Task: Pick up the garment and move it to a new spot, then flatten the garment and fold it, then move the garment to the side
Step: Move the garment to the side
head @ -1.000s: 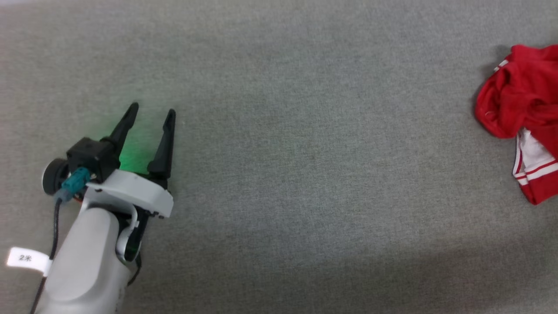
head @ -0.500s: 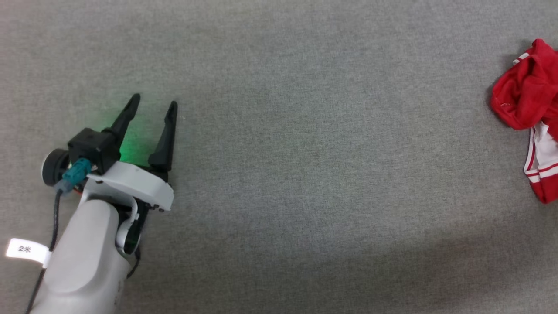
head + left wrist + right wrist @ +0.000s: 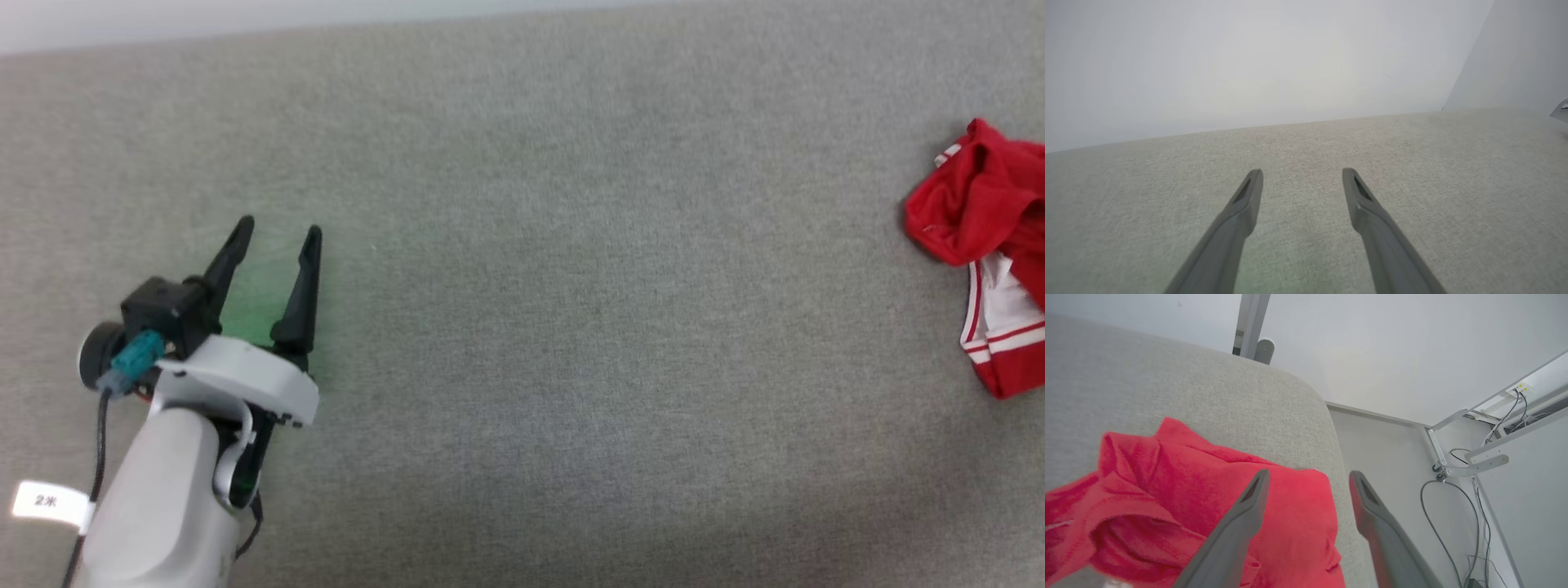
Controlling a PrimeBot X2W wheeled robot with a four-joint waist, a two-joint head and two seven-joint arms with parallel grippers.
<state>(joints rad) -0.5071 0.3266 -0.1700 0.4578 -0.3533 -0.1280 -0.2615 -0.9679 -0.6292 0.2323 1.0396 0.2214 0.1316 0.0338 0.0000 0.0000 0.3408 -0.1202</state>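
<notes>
The garment (image 3: 984, 229), red with a white sleeve and red-white striped trim, lies crumpled at the far right edge of the grey table in the head view, partly cut off by the frame. In the right wrist view the garment (image 3: 1180, 506) is a bunched red heap near the table's rounded corner. My right gripper (image 3: 1308, 473) hangs open just above it, with nothing between the fingers. My left gripper (image 3: 277, 233) stands open over bare table at the lower left, far from the garment; its spread fingers show as my left gripper (image 3: 1302, 173) in the left wrist view.
The grey fabric-covered table (image 3: 571, 286) stretches wide between left gripper and garment. Its rounded right corner (image 3: 1314, 396) drops off to a floor with cables (image 3: 1453, 522) and a metal frame (image 3: 1478, 461). A white wall (image 3: 1249, 61) stands behind the far edge.
The right gripper has opened and let the garment go, which now lies bunched on the table. The head camera has shifted, bringing the table's far edge into view. The left gripper stayed open.
</notes>
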